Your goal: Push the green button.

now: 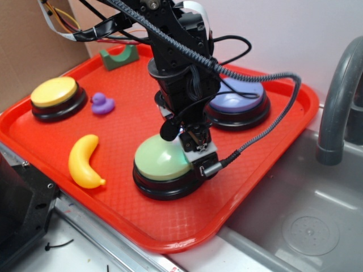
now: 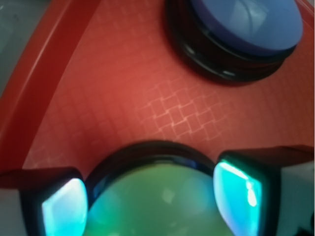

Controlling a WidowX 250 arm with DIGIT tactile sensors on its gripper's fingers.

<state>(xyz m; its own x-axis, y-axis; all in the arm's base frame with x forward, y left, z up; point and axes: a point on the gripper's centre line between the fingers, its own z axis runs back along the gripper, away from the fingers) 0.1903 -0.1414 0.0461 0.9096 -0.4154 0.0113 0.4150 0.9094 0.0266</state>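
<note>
On the red plastic tray (image 1: 266,170), the pale sage-green domed push button (image 1: 159,160) sits in front of the blue-purple domed button (image 1: 241,99), right of the yellow toy banana (image 1: 85,161).

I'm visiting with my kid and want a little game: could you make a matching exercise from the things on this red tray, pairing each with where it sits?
Things:
1. green button
2. yellow button
3. banana
4. dark green arch block

Places:
A. far corner of the tray, near the cardboard
B. directly under the gripper
C. near the front edge, left of the green button
D. left side, beside the purple duck

Pairs: 1-B, 2-D, 3-C, 4-A
</note>
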